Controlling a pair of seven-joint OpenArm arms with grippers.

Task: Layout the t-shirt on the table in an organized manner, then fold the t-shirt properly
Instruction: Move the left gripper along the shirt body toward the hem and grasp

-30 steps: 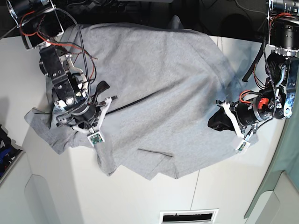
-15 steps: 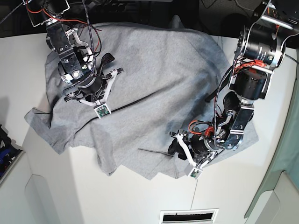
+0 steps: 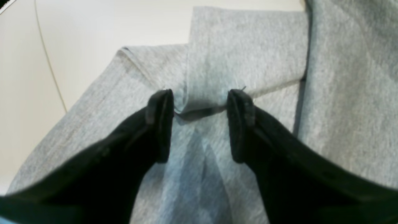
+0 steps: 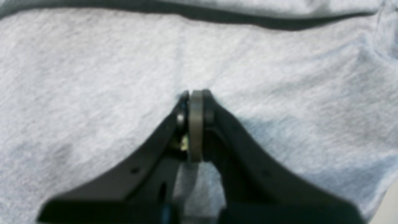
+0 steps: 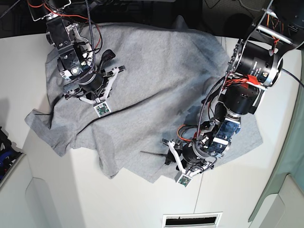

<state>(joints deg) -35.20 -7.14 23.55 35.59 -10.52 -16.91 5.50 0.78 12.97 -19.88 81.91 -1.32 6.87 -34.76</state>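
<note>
- while the t-shirt (image 5: 152, 85) lies rumpled across the surface (image 5: 142, 199), unfolded, the left fingers (image 3: 199, 124) have swung to its near hem and spread around a fold, not yet pinching.
- right fingers (image 4: 195, 124) stay pressed together over the cloth, holding nothing.

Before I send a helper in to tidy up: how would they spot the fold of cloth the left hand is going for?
Find the grey t-shirt spread over the white table, then its near edge, where the left hand hovers open. Between its fingers lies a narrow folded flap, a raised doubled layer, unlike the flat cloth around it.
</note>
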